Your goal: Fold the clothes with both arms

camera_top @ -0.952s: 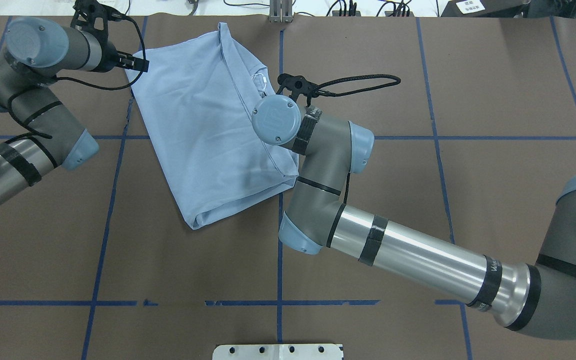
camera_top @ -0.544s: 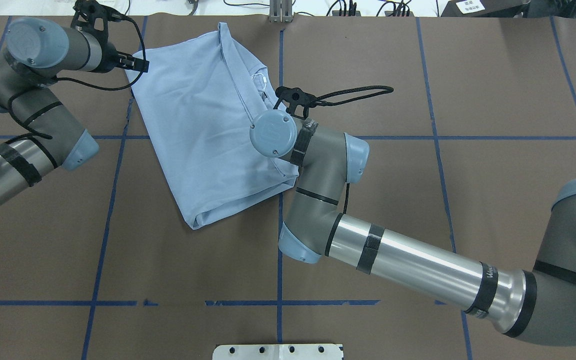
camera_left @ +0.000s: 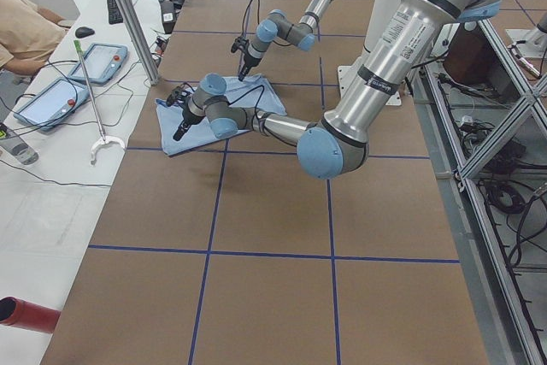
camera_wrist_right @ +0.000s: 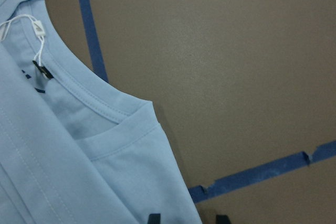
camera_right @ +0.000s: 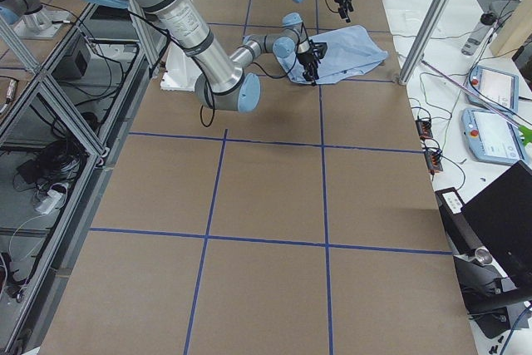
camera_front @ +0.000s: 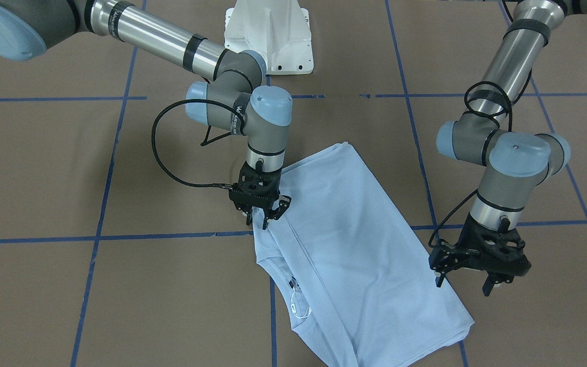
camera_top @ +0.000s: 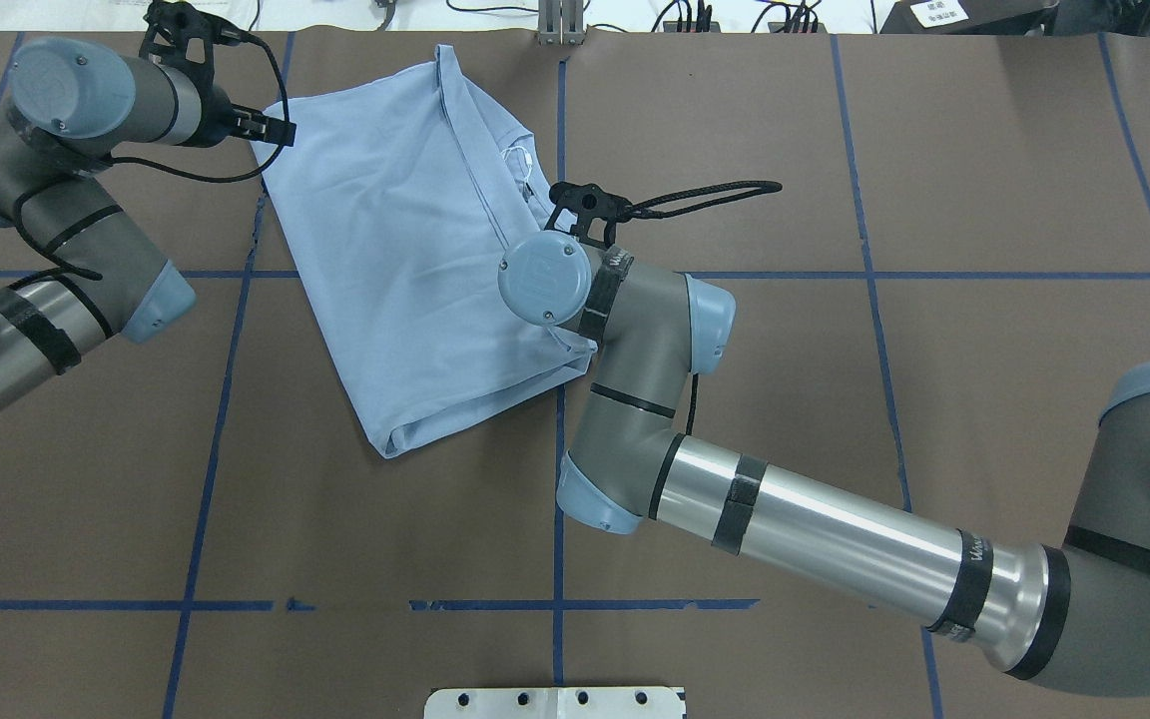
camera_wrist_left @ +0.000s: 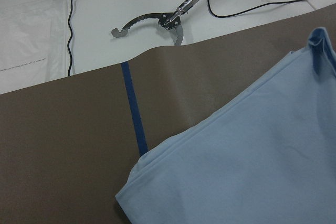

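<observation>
Right jaws parted, shifted along T-shirt (camera_front: 365, 244) edge, left jaws steady

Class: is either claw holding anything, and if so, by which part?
Nothing is held. The right claw stands open astride the shoulder edge of the shirt; the left claw hangs open beside its side edge.
</observation>
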Robot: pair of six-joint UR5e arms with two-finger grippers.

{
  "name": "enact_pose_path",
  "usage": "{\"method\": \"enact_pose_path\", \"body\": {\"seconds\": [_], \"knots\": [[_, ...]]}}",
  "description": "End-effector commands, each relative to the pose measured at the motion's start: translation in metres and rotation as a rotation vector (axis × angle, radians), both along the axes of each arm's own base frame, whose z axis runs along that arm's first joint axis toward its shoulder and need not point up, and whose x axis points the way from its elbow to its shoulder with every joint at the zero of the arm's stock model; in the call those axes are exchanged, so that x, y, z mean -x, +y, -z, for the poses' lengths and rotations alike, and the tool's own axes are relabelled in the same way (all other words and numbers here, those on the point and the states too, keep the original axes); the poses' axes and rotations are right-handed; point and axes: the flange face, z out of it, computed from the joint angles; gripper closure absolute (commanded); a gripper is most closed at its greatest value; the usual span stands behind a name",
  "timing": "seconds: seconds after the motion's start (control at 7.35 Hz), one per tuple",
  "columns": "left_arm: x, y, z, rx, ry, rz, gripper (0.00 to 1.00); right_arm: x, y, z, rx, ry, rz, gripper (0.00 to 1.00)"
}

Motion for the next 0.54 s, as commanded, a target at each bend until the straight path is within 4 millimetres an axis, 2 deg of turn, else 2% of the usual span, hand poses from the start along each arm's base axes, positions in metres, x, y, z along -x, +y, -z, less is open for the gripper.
{"method": "enact_pose_path", "body": {"seconds": [0.0,0.27,0.41], "knots": [[0.000,0.000,0.000,0.000,0.000,0.000,0.00,0.000,0.000,0.001,-0.027,0.020,0.034,1.00],[0.000,0.002,-0.004,0.002,-0.001,-0.001,0.00,-0.002,0.000,0.007,-0.041,0.026,0.054,1.00],[0.000,0.002,-0.003,0.001,-0.001,-0.001,0.00,-0.009,0.004,0.012,-0.041,0.021,0.058,1.00]]}}
